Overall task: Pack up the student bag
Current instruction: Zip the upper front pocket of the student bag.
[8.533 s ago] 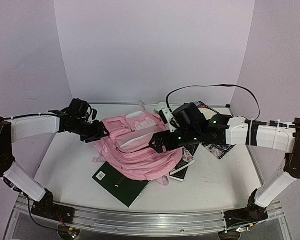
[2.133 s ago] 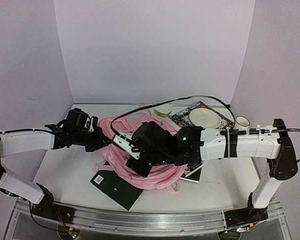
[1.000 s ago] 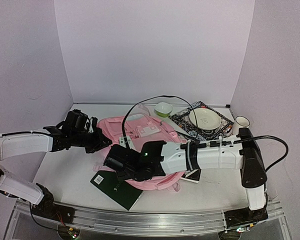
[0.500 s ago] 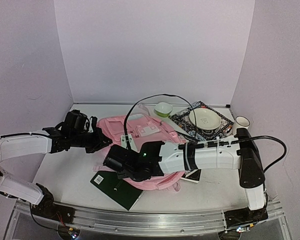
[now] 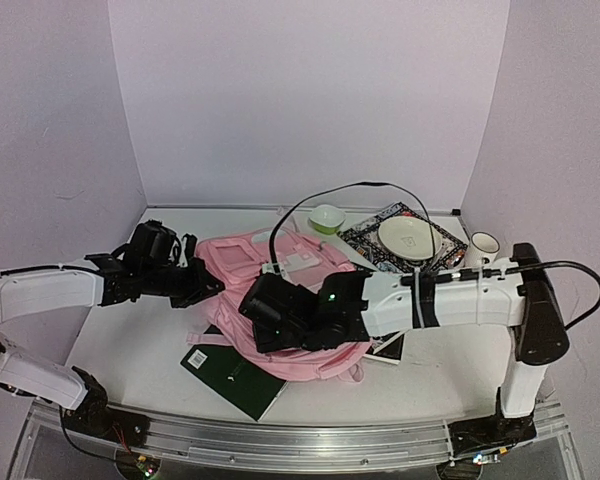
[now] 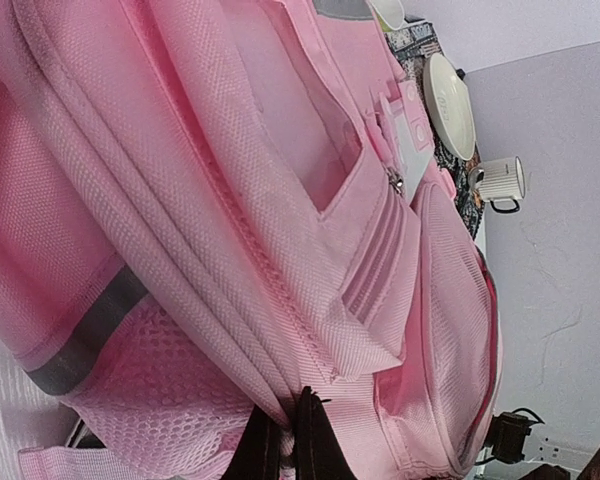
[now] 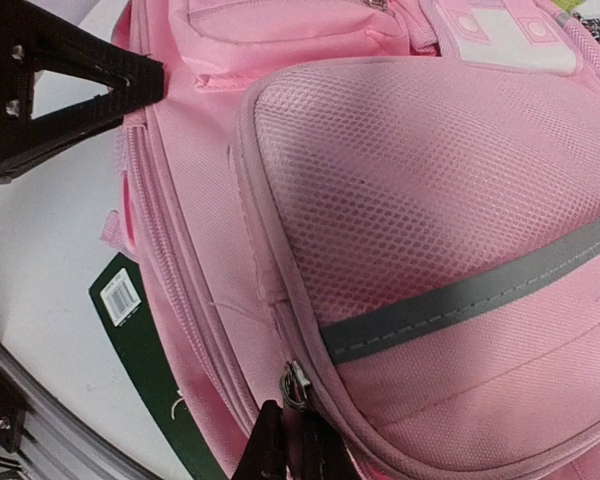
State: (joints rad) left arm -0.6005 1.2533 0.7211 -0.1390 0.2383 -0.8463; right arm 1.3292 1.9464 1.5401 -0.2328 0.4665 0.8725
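The student bag [image 5: 285,275] is a pink backpack lying flat mid-table. My left gripper [image 5: 202,287] is at the bag's left edge. In the left wrist view its dark fingertips [image 6: 318,445] are shut on a fold of pink fabric [image 6: 280,300] by the seam. My right gripper [image 5: 257,318] is at the bag's near edge. In the right wrist view it [image 7: 295,448] is shut on the metal zip pull [image 7: 297,383], beside the mesh pocket with a grey stripe [image 7: 460,300]. The bag's inside is hidden.
A dark green notebook [image 5: 230,372] lies partly under the bag's near side. A patterned book carrying a white plate [image 5: 410,238], a green bowl [image 5: 327,217] and a white mug [image 5: 483,243] sit at the back right. Another book [image 5: 386,347] lies under my right arm.
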